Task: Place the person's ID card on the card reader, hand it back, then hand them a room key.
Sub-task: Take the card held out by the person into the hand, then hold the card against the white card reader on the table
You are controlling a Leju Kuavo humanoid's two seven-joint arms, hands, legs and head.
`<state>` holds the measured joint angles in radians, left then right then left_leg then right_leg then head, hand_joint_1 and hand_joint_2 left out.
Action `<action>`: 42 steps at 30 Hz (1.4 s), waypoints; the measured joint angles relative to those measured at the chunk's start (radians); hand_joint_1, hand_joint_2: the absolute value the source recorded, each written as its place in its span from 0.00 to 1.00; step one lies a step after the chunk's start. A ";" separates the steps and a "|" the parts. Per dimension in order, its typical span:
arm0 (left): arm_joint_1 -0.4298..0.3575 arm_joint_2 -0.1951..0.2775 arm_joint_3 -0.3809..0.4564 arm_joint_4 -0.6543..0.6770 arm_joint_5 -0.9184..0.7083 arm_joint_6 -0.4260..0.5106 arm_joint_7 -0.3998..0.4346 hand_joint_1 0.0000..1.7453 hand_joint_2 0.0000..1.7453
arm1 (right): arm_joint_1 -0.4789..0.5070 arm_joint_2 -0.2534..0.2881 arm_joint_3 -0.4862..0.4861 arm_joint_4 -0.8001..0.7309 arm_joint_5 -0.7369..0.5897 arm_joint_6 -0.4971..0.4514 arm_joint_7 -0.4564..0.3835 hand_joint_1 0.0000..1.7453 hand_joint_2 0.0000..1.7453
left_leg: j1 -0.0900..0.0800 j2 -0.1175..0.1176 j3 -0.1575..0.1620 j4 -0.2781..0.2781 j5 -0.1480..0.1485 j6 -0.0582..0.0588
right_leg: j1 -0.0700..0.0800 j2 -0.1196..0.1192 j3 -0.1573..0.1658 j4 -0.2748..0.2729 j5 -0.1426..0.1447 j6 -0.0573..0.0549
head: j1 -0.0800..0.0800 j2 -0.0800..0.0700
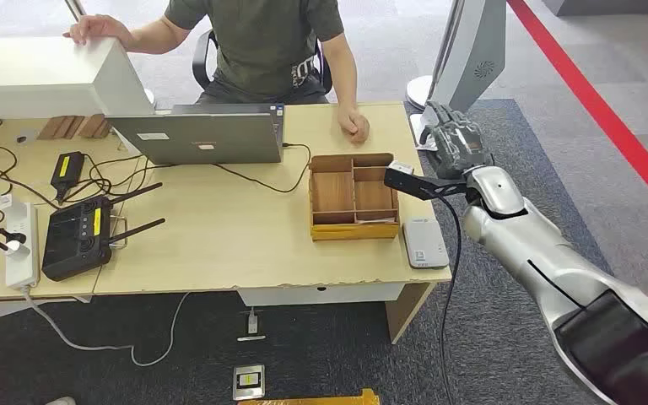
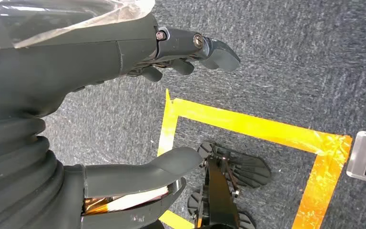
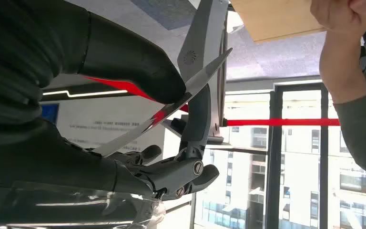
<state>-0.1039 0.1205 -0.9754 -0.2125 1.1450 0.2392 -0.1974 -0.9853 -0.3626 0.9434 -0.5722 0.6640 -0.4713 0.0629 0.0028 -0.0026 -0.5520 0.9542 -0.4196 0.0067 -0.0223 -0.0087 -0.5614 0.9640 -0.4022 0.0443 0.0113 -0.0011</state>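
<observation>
ID card (image 3: 164, 114) — apparently in right hand (image 1: 458, 139)

Matt pale wood table (image 1: 219, 253); wooden tray (image 1: 353, 196); glossy silver metal arm (image 1: 523, 240); rough grey carpet (image 2: 290, 57)

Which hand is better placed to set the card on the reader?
Right. The right hand is raised beside the desk, already pinching the card, near the card reader. The left hand hangs over the floor.
</observation>
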 joint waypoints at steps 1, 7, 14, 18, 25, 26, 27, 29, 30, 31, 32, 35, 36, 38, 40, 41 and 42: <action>0.000 0.000 0.000 0.000 0.001 0.001 0.000 0.00 1.00 | 0.002 -0.002 -0.002 0.001 0.000 0.000 0.000 1.00 1.00 | 0.000 0.000 0.000 0.000 0.000 0.000 | 0.000 0.000 0.000 0.000 0.000 0.000 | 0.000 0.000; -0.001 0.000 0.000 0.000 0.004 0.005 0.007 0.00 1.00 | 0.020 -0.024 -0.021 0.019 -0.003 0.002 0.005 1.00 1.00 | 0.000 0.000 0.000 0.000 0.000 0.000 | 0.000 0.000 0.000 0.000 0.000 0.000 | 0.000 0.000; -0.001 0.000 0.000 0.000 0.004 0.006 0.008 0.00 1.00 | 0.042 -0.056 -0.043 0.040 -0.007 0.003 0.002 1.00 1.00 | 0.000 0.000 0.000 0.000 0.000 0.000 | 0.000 0.000 0.000 0.000 0.000 0.000 | 0.000 0.000; -0.001 0.000 0.000 0.000 0.008 0.007 0.009 0.00 1.00 | 0.061 -0.063 -0.052 0.047 -0.013 0.006 -0.016 1.00 1.00 | 0.000 0.000 0.000 0.000 0.000 0.000 | 0.000 0.000 0.000 0.000 0.000 0.000 | 0.000 0.000; -0.001 0.000 0.000 0.000 0.010 0.011 0.014 0.00 1.00 | 0.121 -0.064 -0.058 0.049 -0.026 0.005 -0.032 1.00 1.00 | 0.000 0.000 0.000 0.000 0.000 0.000 | 0.000 0.000 0.000 0.000 0.000 0.000 | 0.000 0.000; -0.001 0.000 0.000 0.000 0.011 0.011 0.014 0.00 1.00 | 0.128 -0.063 -0.059 0.049 -0.028 0.005 -0.035 1.00 1.00 | 0.000 0.000 0.000 0.000 0.000 0.000 | 0.000 0.000 0.000 0.000 0.000 0.000 | 0.000 0.000; -0.001 0.000 0.000 0.000 0.011 0.012 0.015 0.00 1.00 | 0.135 -0.063 -0.059 0.049 -0.030 0.005 -0.038 1.00 1.00 | 0.000 0.000 0.000 0.000 0.000 0.000 | 0.000 0.000 0.000 0.000 0.000 0.000 | 0.000 0.000; -0.001 0.000 0.000 0.000 0.012 0.013 0.018 0.00 1.00 | 0.147 -0.062 -0.059 0.050 -0.032 0.005 -0.043 1.00 1.00 | 0.000 0.000 0.000 0.000 0.000 0.000 | 0.000 0.000 0.000 0.000 0.000 0.000 | 0.000 0.000; -0.001 0.000 0.000 0.000 0.013 0.013 0.019 0.00 1.00 | 0.152 -0.061 -0.059 0.050 -0.033 0.005 -0.044 1.00 1.00 | 0.000 0.000 0.000 0.000 0.000 0.000 | 0.000 0.000 0.000 0.000 0.000 0.000 | 0.000 0.000; -0.001 0.000 0.000 0.000 0.013 0.014 0.020 0.00 1.00 | 0.157 -0.060 -0.059 0.050 -0.034 0.005 -0.045 1.00 1.00 | 0.000 0.000 0.000 0.000 0.000 0.000 | 0.000 0.000 0.000 0.000 0.000 0.000 | 0.000 0.000; -0.001 0.000 0.000 0.000 0.013 0.014 0.020 0.00 1.00 | 0.160 -0.058 -0.059 0.050 -0.035 0.005 -0.045 1.00 1.00 | 0.000 0.000 0.000 0.000 0.000 0.000 | 0.000 0.000 0.000 0.000 0.000 0.000 | 0.000 0.000; -0.001 0.000 0.000 0.000 0.013 0.015 0.022 0.00 1.00 | 0.169 -0.056 -0.059 0.053 -0.037 0.005 -0.045 1.00 1.00 | 0.000 0.000 0.000 0.000 0.000 0.000 | 0.000 0.000 0.000 0.000 0.000 0.000 | 0.000 0.000; -0.001 0.000 0.000 0.000 0.013 0.015 0.023 0.00 1.00 | 0.172 -0.056 -0.059 0.053 -0.038 0.006 -0.045 1.00 1.00 | 0.000 0.000 0.000 0.000 0.000 0.000 | 0.000 0.000 0.000 0.000 0.000 0.000 | 0.000 0.000; -0.001 0.000 0.000 0.000 0.013 0.015 0.025 0.00 1.00 | 0.179 -0.056 -0.059 0.054 -0.040 0.006 -0.046 1.00 1.00 | 0.000 0.000 0.000 0.000 0.000 0.000 | 0.000 0.000 0.000 0.000 0.000 0.000 | 0.000 0.000; -0.001 0.000 0.000 0.000 0.013 0.015 0.026 0.00 1.00 | 0.188 -0.056 -0.060 0.054 -0.043 0.006 -0.048 1.00 1.00 | 0.000 0.000 0.000 0.000 0.000 0.000 | 0.000 0.000 0.000 0.000 0.000 0.000 | 0.000 0.000; -0.001 0.000 0.000 0.000 0.012 0.015 0.027 0.00 1.00 | 0.192 -0.056 -0.060 0.055 -0.044 0.006 -0.049 1.00 1.00 | 0.000 0.000 0.000 0.000 0.000 0.000 | 0.000 0.000 0.000 0.000 0.000 0.000 | 0.000 0.000; -0.001 0.000 0.000 0.000 0.012 0.015 0.027 0.00 1.00 | 0.196 -0.056 -0.060 0.055 -0.046 0.006 -0.050 1.00 1.00 | 0.000 0.000 0.000 0.000 0.000 0.000 | 0.000 0.000 0.000 0.000 0.000 0.000 | 0.000 0.000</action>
<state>-0.1050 0.1205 -0.9754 -0.2125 1.1573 0.2544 -0.1709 -0.7895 -0.4181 0.8834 -0.5173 0.6178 -0.4654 0.0134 0.0028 -0.0026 -0.5520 0.9542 -0.4196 0.0067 -0.0222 -0.0083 -0.5614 0.9640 -0.4022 0.0442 0.0112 -0.0011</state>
